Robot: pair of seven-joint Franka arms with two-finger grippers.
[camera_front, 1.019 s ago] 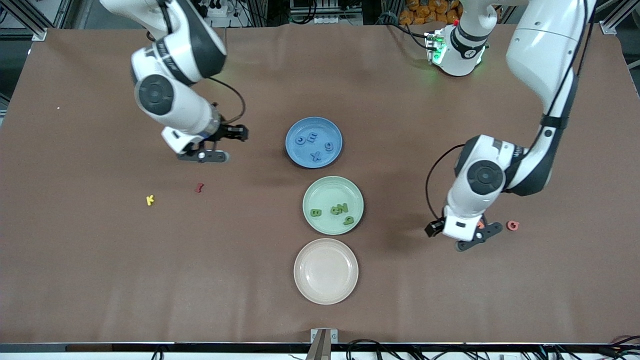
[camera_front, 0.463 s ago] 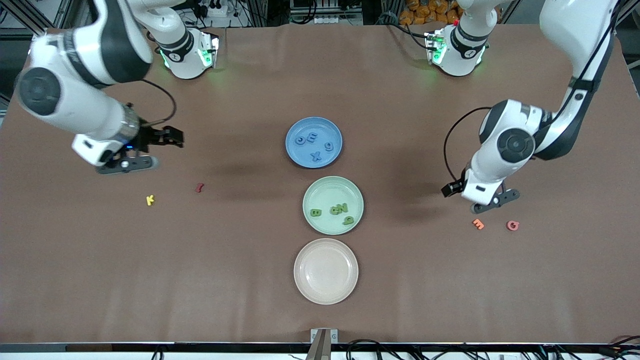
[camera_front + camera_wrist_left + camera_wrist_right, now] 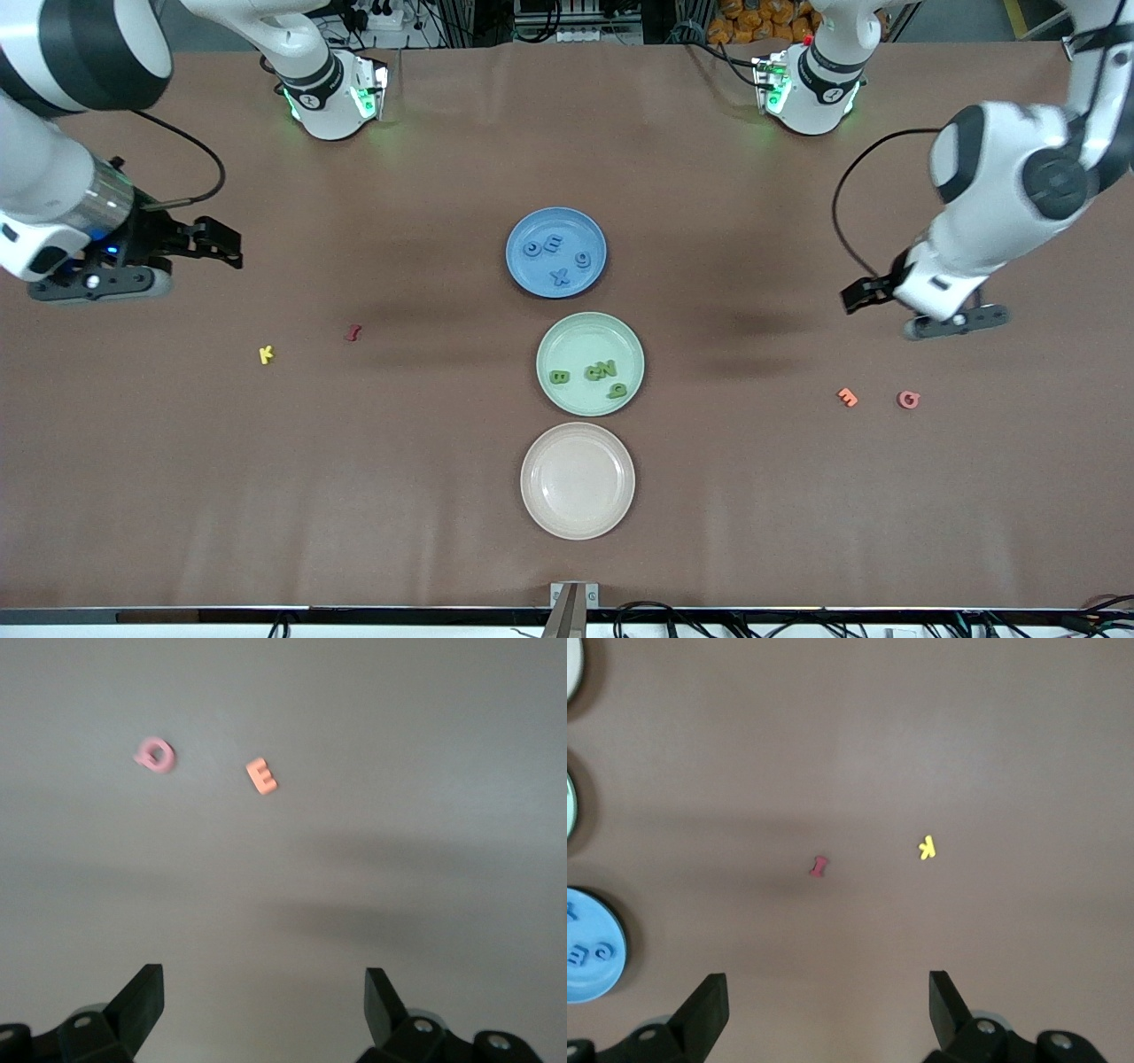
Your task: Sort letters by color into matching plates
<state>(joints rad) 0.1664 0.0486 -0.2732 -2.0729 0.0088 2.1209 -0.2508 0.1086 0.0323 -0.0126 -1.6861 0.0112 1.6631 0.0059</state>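
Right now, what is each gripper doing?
Left gripper: open, empty, over bare table.
Right gripper: open, empty, over bare table.

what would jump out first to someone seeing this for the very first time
Three plates in a row mid-table: the blue plate with blue letters, the mint green plate with green ones, and the beige plate, nearest the front camera, bare. Both grippers hang open over the cloth, the left gripper near an orange letter and pink letter, the right gripper near a yellow letter and dark red letter.
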